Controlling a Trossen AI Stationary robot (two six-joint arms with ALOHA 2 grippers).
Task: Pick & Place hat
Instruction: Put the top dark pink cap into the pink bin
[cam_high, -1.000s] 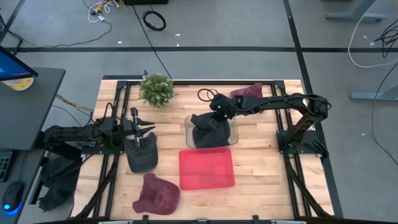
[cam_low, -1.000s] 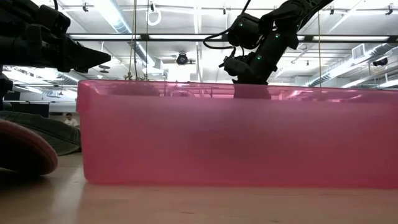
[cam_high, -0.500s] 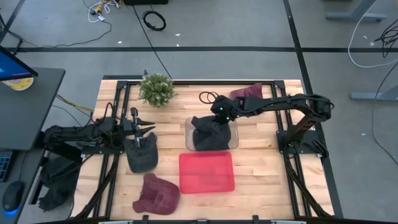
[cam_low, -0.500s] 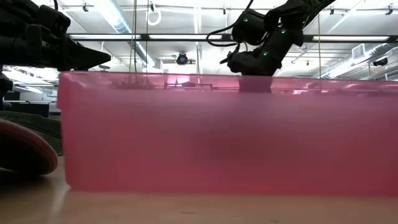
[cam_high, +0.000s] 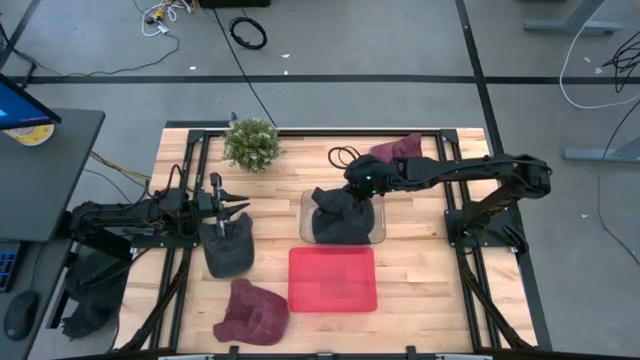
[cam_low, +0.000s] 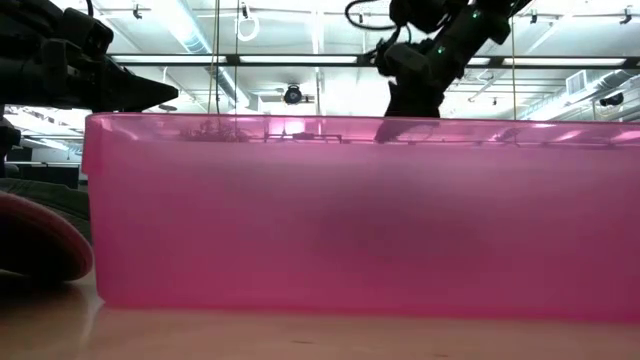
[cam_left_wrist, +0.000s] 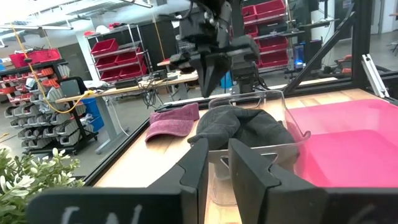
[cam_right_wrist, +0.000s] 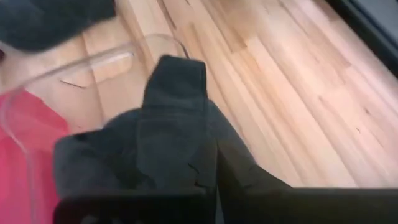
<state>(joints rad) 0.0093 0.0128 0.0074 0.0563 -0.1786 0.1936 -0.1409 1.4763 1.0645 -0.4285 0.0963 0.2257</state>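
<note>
A dark hat (cam_high: 338, 220) (cam_left_wrist: 242, 127) (cam_right_wrist: 93, 162) lies bunched inside a clear bin (cam_high: 303, 215) (cam_left_wrist: 280, 99) at mid-table. My right gripper (cam_high: 352, 190) (cam_left_wrist: 207, 90) (cam_right_wrist: 186, 68) hangs shut just above it, fingers pointing down, apart from the hat in the left wrist view. My left gripper (cam_high: 243, 205) (cam_left_wrist: 221, 155) waits near the table's left, narrowly open. It is raised over a second dark hat (cam_high: 228, 250) that lies flat on the wood.
A red bin (cam_high: 333, 279) (cam_low: 350, 220) stands just near of the clear bin. One maroon hat (cam_high: 252, 312) lies at the near edge, another (cam_high: 397, 148) at the far edge by my right arm. A potted plant (cam_high: 251, 143) stands far-left. Bare wood shows at the near right.
My right gripper has risen from the hat in the clear bin. The hat has stayed in the bin. The clear bin and the red bin have slid a little toward the near edge.
</note>
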